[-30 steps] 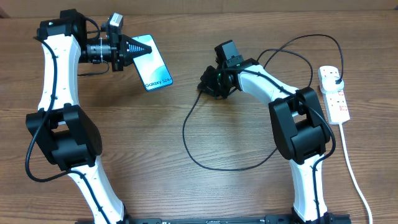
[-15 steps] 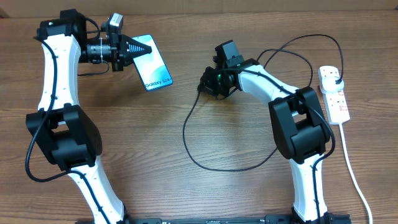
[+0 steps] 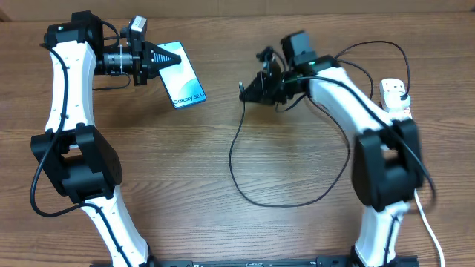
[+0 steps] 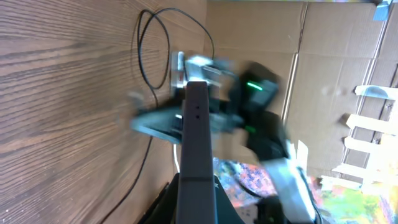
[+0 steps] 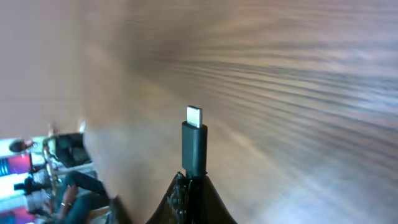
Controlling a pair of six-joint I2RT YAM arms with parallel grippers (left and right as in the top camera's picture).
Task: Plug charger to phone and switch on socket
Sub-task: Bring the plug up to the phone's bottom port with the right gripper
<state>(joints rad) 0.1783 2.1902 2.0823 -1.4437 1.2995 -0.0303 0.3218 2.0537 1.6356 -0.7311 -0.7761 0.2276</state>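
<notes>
You count: 1 table (image 3: 223,230) | 1 phone (image 3: 182,78) at 10 o'clock | 1 charger (image 3: 231,159) near centre | 1 socket (image 3: 401,109) at 3 o'clock | 1 thick white cord (image 3: 429,222) at 4 o'clock | 2 arms: left arm (image 3: 63,96), right arm (image 3: 349,93)

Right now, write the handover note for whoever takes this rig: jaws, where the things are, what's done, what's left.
Left gripper: jaws shut on one end of the phone, screen up.
Right gripper: jaws shut on the charger's connector, tip pointing out, apart from the phone.
Cable loops over the table to its white plug, seated in the power strip at the right edge.
Done: phone and connector gripped, plug in the strip.
Left: bring the connector to the phone's port and push it in; press the strip's switch. The switch position is too small to read.
</notes>
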